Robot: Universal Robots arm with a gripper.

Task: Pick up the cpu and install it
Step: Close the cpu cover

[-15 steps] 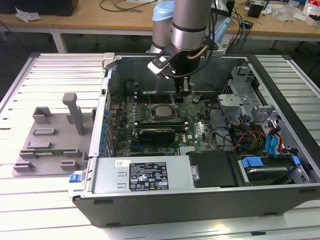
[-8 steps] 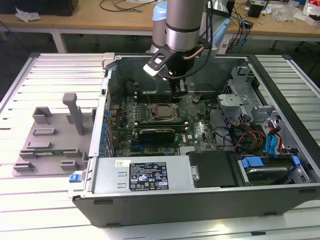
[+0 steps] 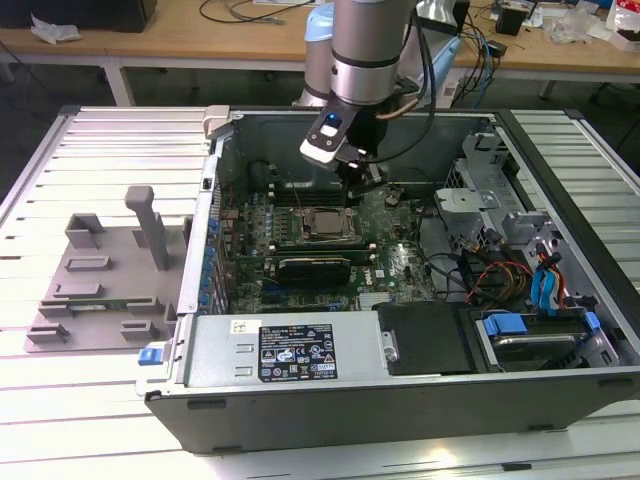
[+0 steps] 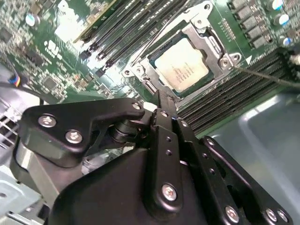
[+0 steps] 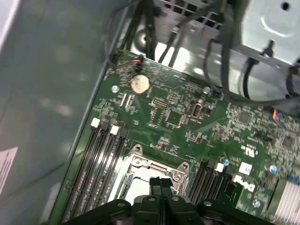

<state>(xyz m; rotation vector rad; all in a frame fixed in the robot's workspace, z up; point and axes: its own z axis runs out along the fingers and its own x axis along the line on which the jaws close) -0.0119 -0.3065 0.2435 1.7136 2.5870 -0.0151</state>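
The small flat square cpu with its silver-grey metal top lies flat inside the square metal-framed socket on the green motherboard, within the open black and grey computer case that lies on its side on the slatted aluminium bench. The silver arm reaches down into the case, and its black jaws hang just above the board at the socket's edge, beside the cpu and not touching it. In the first wrist view the two black fingertips sit pressed side by side, so the jaws are closed together with nothing between them. Rows of long black memory slots run along either side of the socket. A round silver coin battery sits farther off on the board. On the bench at the exterior view's left, well apart from the case, stands a grey plastic fixture plate with raised blocks.
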